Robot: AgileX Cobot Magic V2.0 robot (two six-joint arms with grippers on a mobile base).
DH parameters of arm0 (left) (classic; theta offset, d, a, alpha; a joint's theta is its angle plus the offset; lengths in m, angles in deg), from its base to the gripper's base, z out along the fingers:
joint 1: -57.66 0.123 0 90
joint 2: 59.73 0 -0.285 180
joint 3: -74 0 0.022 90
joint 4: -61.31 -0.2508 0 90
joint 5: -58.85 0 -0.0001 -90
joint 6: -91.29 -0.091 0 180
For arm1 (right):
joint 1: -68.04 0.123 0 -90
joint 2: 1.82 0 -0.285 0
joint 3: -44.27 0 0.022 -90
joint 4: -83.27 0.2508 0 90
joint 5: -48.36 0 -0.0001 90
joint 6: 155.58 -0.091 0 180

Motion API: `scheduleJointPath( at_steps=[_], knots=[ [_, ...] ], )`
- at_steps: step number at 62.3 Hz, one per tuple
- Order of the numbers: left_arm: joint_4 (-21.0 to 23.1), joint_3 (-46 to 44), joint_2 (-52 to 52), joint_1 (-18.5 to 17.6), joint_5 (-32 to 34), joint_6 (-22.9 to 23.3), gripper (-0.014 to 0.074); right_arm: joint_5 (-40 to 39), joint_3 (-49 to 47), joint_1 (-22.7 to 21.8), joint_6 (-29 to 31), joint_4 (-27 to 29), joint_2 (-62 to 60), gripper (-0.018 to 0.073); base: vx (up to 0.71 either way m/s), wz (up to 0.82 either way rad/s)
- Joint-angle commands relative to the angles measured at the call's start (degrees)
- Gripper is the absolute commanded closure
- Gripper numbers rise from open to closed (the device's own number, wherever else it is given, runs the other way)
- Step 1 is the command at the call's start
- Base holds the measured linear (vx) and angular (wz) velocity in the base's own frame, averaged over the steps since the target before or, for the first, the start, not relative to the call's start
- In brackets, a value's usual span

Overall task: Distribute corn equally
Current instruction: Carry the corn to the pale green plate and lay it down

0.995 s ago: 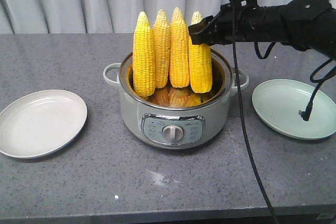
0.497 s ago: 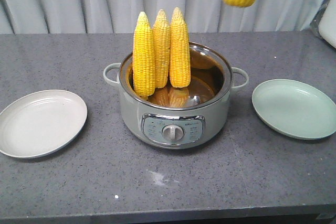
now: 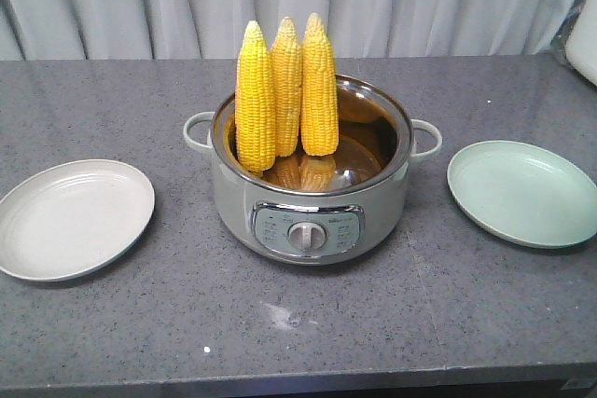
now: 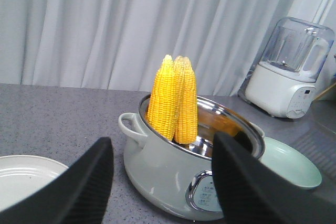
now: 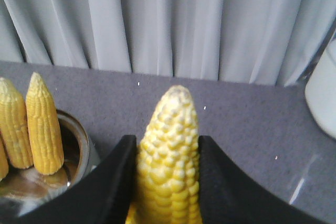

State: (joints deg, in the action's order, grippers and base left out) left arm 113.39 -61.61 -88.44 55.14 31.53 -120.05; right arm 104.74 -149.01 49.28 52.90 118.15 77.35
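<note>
Yellow cob (image 5: 170,114), pale at the tip, is clamped in your right gripper (image 5: 167,174), and only that wrist cam shows it. Your left gripper (image 4: 161,148) gapes wide, empty. Further out, the front view shows three cobs (image 3: 286,90) upright in the pot (image 3: 308,202).

R gripper (image 5: 167,153) clamps a corn cob (image 5: 170,124) btwn black fingers (image 5: 113,182), tip up. At left, two more cobs (image 5: 44,124) upright in steel pot (image 5: 84,148). Grey counter (image 5: 247,124), curtain (image 5: 157,19) behind.
</note>
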Motion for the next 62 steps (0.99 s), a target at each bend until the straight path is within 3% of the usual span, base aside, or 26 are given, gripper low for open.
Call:
scheduleJointPath(
  at_steps=[1, 23, 42, 52, 62],
  knots=[
    [1.90, -1.85, -0.97, 0.03, 2.64, 0.31, 0.0185, -1.03, -1.35, -0.69, -0.43, 1.47, 3.34, 0.0564, 0.00, 0.00],
    [1.90, -1.85, -0.97, 0.03, 2.64, 0.31, 0.0185, -1.60, -1.35, -0.69, 2.34, 7.12, 25.72, 0.0563, 0.00, 0.00],
    [1.90, -1.85, -0.97, 0.03, 2.58, 0.31, 0.0185, -2.81, -1.35, -0.69, 5.17, 6.85, 32.78, 0.0533, 0.00, 0.00],
    [1.90, -1.85, -0.97, 0.03, 2.53, 0.31, 0.0185, -2.76, -1.35, -0.69, 6.47, 6.77, 33.23, 0.0426, 0.00, 0.00],
    [1.90, -1.85, -0.97, 0.03, 2.38, 0.31, 0.0185, -3.47, -1.35, -0.69, 6.29, 4.75, 33.42, 0.0216, 0.00, 0.00]
  ],
)
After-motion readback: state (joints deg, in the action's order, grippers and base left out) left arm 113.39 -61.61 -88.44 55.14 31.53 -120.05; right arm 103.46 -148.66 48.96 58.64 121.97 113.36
